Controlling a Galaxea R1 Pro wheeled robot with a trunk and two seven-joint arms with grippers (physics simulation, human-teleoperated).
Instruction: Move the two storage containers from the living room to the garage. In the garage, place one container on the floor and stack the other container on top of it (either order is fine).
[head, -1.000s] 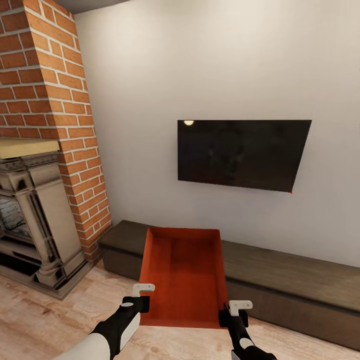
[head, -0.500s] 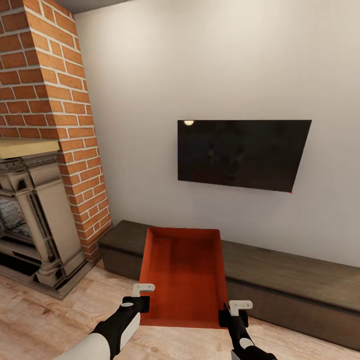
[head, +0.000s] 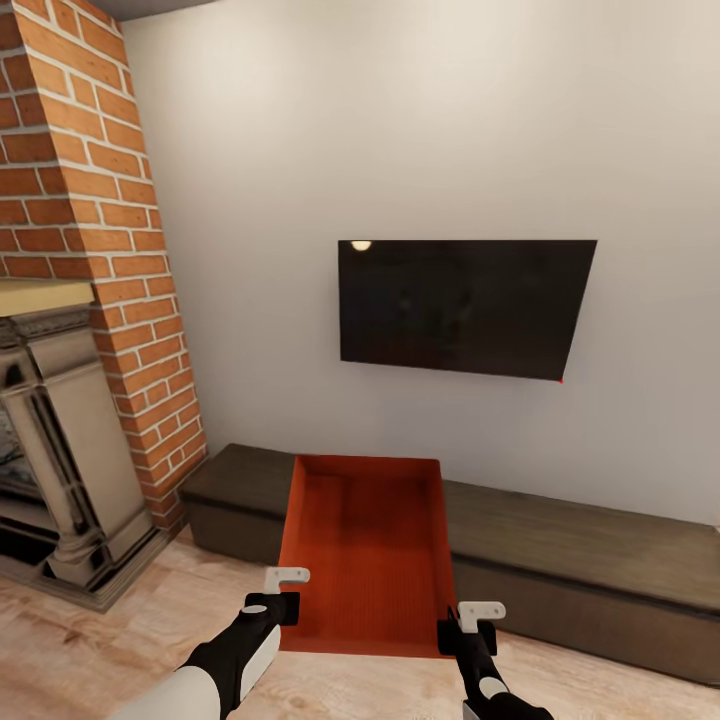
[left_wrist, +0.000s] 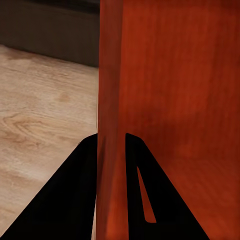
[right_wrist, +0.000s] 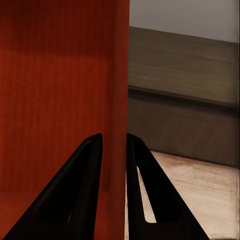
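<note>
- Wood plank floor (head: 90, 650) filled the lower left; brick fireplace (head: 80, 230) upper left, black screen (head: 465, 308) centre, dark bench (head: 580, 555) below it.
- No writing was legible.
- Left gripper (head: 280, 592) and right gripper (head: 470, 622) each clamped a side wall of the storage container (head: 365, 545), held at lower centre.

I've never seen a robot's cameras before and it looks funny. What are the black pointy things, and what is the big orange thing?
You are looking through a robot's eyes. The big picture comes from a camera on its head, looking down over its two arms. The two small pictures come from cameras near each pincer. The black pointy shapes are the pincer fingers. The orange thing is a storage container, an open bin. The left pincer pinches one side wall and the right pincer pinches the other, so the robot holds it with both arms. Behind it are a long dark bench, a black screen on the wall, and a brick fireplace.
</note>
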